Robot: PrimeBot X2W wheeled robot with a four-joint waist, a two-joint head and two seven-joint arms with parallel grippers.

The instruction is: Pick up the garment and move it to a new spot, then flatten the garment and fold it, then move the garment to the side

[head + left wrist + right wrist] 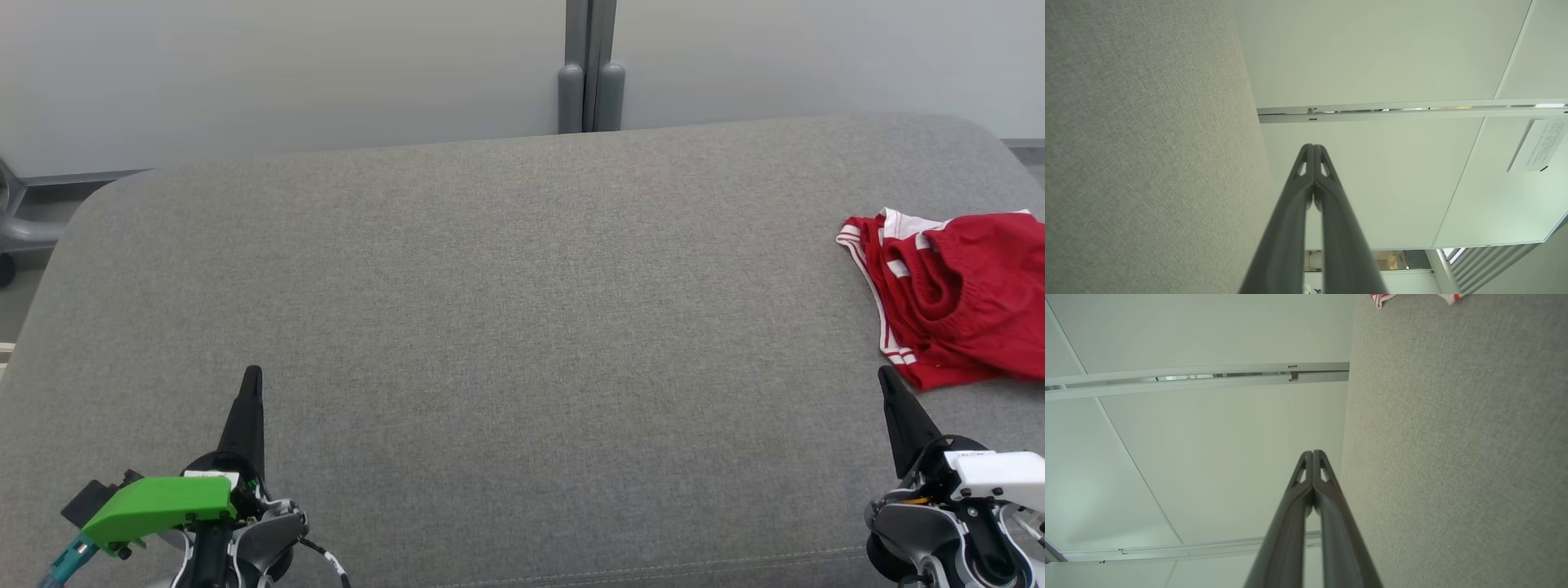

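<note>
A red garment [955, 298] with white stripes lies crumpled at the right edge of the grey cushion [522, 327] in the head view. Two small bits of the garment [1380, 298] peek in at the top of the right wrist view. My right gripper [883, 374] is shut and empty at the lower right, its tip just below the garment's near edge. At the lower left my left gripper [252, 373] is also shut and empty, far from the garment. Both wrist views show fingers pressed together: left gripper [1314, 146], right gripper [1313, 452].
The grey cushion has rounded far corners and a wide bare middle. Behind it stands a pale partition wall with a grey post [589, 82]. Part of a chair base [12, 220] shows at the far left.
</note>
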